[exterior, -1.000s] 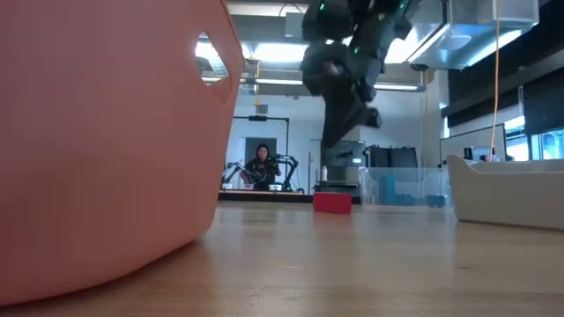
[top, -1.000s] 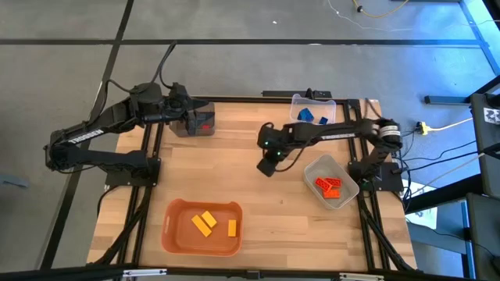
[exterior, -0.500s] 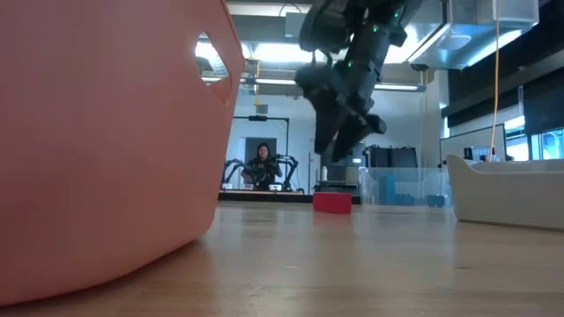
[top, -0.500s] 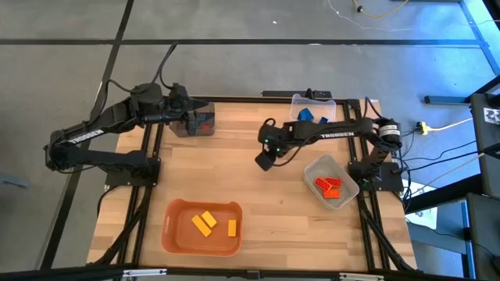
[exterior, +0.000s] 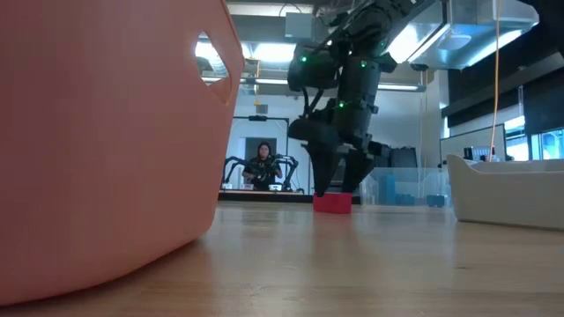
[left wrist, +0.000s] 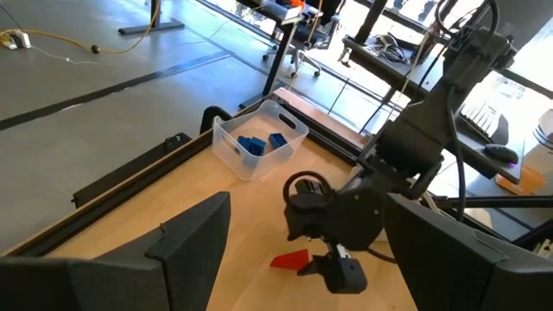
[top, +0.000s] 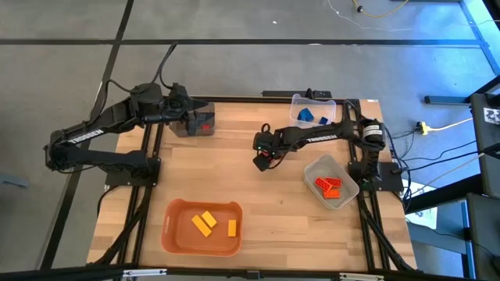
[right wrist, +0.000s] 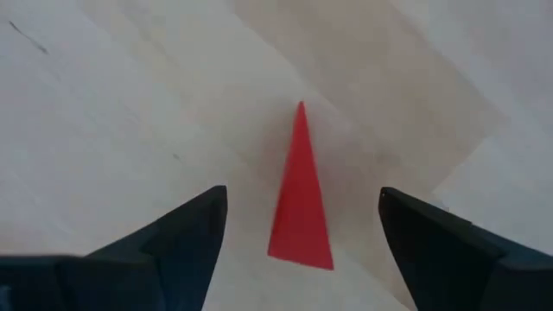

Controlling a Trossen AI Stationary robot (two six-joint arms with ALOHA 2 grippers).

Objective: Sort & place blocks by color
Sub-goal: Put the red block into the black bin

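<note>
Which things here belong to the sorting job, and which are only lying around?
Job:
- red block, under right claw
- blue blocks
- yellow blocks
- orange-red blocks

Only lying around:
- cables on the floor

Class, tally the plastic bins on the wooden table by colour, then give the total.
Orange plastic bin: 1
Dark plastic bin: 1
Clear plastic bin: 1
Grey plastic bin: 1
Total: 4
</note>
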